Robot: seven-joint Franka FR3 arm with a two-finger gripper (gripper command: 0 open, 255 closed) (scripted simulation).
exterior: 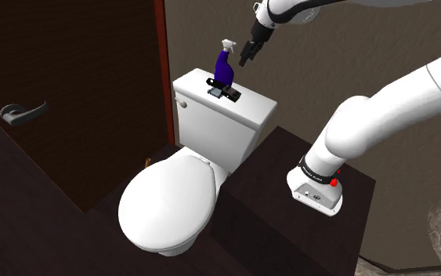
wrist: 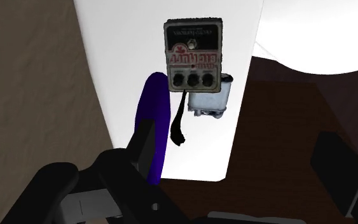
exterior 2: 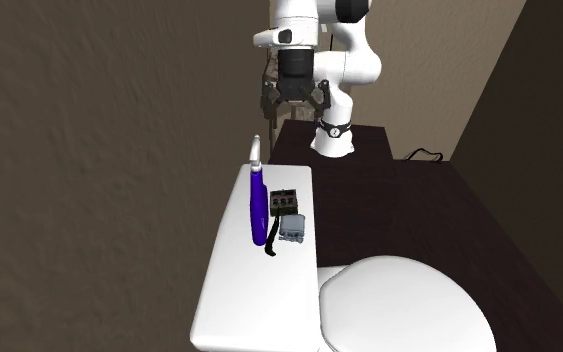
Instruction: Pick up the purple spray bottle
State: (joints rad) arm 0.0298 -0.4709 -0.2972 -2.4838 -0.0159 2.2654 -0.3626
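The purple spray bottle (exterior: 224,67) with a white nozzle stands upright on the white toilet tank lid (exterior: 251,108). In the shoulder view my black gripper (exterior: 247,55) hangs just above and to the right of its top. Facing the arm, the second exterior view has the bottle (exterior 2: 258,205) near the lid's wall-side edge, with my gripper (exterior 2: 295,100) open beyond it and higher up. Looking down from the wrist, the bottle (wrist: 152,118) lies against the inner side of one finger (wrist: 143,145), partly hidden by it. The gripper (wrist: 241,167) stands wide open and holds nothing.
A small black box with three knobs (wrist: 193,57), a grey block (wrist: 210,98) and a black cable sit beside the bottle on the tank lid (wrist: 120,63). The closed toilet seat (exterior: 168,200) lies in front. A dark door with a handle (exterior: 23,112) is at the shoulder view's left.
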